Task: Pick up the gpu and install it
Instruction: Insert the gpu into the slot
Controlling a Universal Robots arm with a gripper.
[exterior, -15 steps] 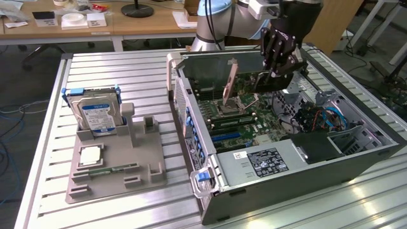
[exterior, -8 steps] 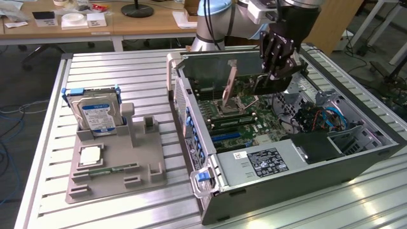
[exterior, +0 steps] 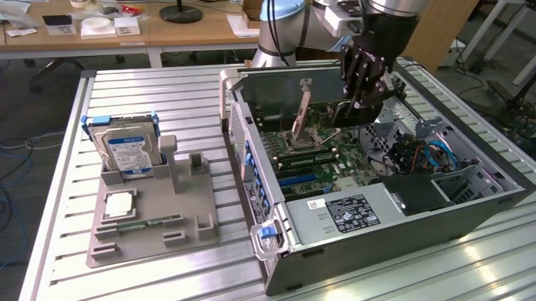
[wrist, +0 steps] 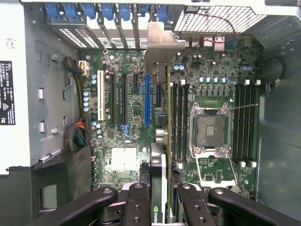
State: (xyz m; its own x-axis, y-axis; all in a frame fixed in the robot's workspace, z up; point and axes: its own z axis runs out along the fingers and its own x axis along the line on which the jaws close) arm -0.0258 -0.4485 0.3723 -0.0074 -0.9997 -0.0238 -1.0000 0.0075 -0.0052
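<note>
Where the table came nearest: a grey plastic holder (exterior: 147,232) sat on the ribbed aluminium table (exterior: 167,94), at about eight o'clock in the exterior view.
Holder's load: a silver hard drive with a blue-white label (exterior: 130,150) stood upright at the holder's far end, and a pale square chip (exterior: 117,204) lay flat on the nearer part.
Case: an open black-and-grey computer case (exterior: 469,207) lay on its side at four o'clock, near the holder but apart from it.
Board: a green motherboard (exterior: 314,166) covered the case floor, carrying a long blue slot (wrist: 147,99) and a silver processor socket (wrist: 210,129).
Hand: the black two-fingered gripper (exterior: 366,94) hung inside the case at one o'clock, its fingers (wrist: 186,193) drawn narrow and clamped on the card.
Task thing: the gpu (exterior: 353,116), a thin dark card, stood on edge between those fingers, over the board between the blue slot and the black memory slots (wrist: 178,117).
Bracket: its silver metal end bracket (wrist: 162,44) lay towards the case's perforated wall.
Contact: whether the card's edge touched a slot could not be told.
Arm: a silver and pale-blue arm (exterior: 280,25) rose at twelve o'clock.
Far: a wooden desk (exterior: 167,31) ran across eleven o'clock.
</note>
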